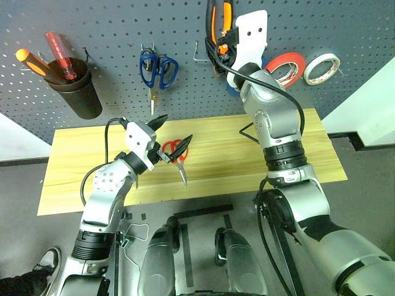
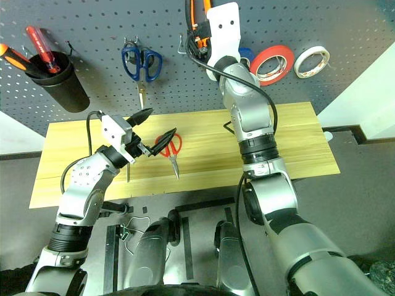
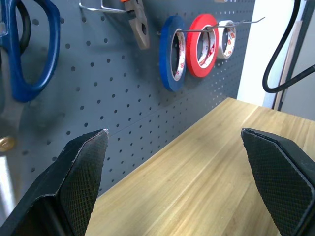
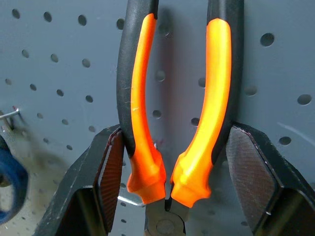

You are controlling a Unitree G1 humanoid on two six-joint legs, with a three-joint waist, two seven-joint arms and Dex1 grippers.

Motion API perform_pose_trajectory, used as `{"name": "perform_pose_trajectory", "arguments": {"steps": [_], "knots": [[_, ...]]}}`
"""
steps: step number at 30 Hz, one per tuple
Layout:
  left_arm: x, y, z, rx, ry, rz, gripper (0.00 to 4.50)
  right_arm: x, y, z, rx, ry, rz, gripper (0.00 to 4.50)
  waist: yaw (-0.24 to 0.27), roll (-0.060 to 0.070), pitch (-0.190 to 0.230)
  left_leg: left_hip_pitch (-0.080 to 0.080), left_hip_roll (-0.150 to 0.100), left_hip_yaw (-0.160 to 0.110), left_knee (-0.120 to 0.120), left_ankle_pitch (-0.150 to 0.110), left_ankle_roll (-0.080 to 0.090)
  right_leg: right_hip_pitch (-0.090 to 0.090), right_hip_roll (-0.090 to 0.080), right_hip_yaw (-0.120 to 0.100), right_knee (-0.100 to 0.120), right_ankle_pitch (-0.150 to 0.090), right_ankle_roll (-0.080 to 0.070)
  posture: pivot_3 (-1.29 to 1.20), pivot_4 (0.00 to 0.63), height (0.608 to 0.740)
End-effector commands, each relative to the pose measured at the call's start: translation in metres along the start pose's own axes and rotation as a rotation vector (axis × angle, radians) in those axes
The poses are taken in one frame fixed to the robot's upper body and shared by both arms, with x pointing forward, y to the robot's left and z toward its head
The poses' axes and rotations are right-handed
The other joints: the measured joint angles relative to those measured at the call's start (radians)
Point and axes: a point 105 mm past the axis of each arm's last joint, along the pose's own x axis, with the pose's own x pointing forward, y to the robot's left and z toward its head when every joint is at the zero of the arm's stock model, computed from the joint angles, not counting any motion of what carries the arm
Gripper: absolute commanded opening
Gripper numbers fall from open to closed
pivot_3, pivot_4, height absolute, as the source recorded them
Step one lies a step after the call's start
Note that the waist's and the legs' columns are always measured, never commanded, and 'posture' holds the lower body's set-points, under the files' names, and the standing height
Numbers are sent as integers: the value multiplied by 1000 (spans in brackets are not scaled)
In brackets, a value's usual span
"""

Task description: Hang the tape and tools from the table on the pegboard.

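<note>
My right gripper (image 4: 170, 162) is up against the pegboard (image 1: 111, 37), fingers (image 4: 106, 177) clamped on the pliers (image 4: 172, 98) from both sides, pads pressed to the outer flanks of the orange-and-black handles just above the pivot. Pliers stand upright along the board: handles up, jaws down (jaw tips hidden below the fingers in the wrist view). Whether they rest on a hook, I can't tell.

My left gripper (image 2: 146, 131) hangs above the table (image 1: 74, 179) near its middle, spread wide w/ nothing in it, pointing toward the board. The wrist view looks between its fingertips (image 3: 83, 162) at bare planks & board.

Red scissors (image 1: 177, 155) lie flat on the table, just beside the left fingertips in the head views; handle loops toward the board, blades pointing at the front edge, long axis roughly across the planks.

Red tape (image 1: 286, 68) hangs on a hook at the board's right, betw. a blue roll (image 3: 173, 51) and a white roll (image 1: 321, 68). Blue scissors (image 1: 157, 73) hang blades-down to the left of the pliers. Far left, a black cup (image 1: 79, 91) on the board holds two screwdrivers (image 1: 46, 58).
</note>
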Motion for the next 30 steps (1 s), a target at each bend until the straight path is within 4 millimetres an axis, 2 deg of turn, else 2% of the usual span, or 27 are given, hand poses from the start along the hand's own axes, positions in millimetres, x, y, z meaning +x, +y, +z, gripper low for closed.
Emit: {"name": "perform_pose_trajectory", "arguments": {"steps": [1, 9, 19, 22, 30], "knots": [[-1, -2, 13, 29, -50, -7, 4500, -2, 3, 23, -25, -76, 37, 2740, 0, 0, 0, 0, 0, 0, 0, 0, 0, 0, 0, 0, 0, 0, 0, 55, 241, 717], [-2, 0, 14, 33, -50, -12, 4500, -14, 19, 47, 38, -181, 165, 2740, 6, 0, 0, -1, 0, 0, -1, 1, -1, -1, 0, 0, 0, 0, 0, 58, 249, 717], [-1, 1, 16, 36, -59, -14, 4500, -17, 22, 84, 72, -304, 140, 2740, 10, 0, 0, -1, 0, 0, 0, 1, -1, -1, 0, 0, 0, 0, 0, 60, 259, 717], [-2, 0, 18, 38, -62, -12, 4500, -14, 22, 86, 74, -317, 124, 2740, 10, 0, 0, -1, 0, 0, -1, 1, -1, -1, 0, 0, 0, 0, 0, 64, 263, 717], [-9, -1, 19, 36, -57, -2, 4500, 2, 13, 72, 52, -292, 69, 2740, 10, 0, 0, -1, 0, 0, -1, 0, 0, -1, 0, 0, 0, 0, 0, 77, 283, 717]]}}
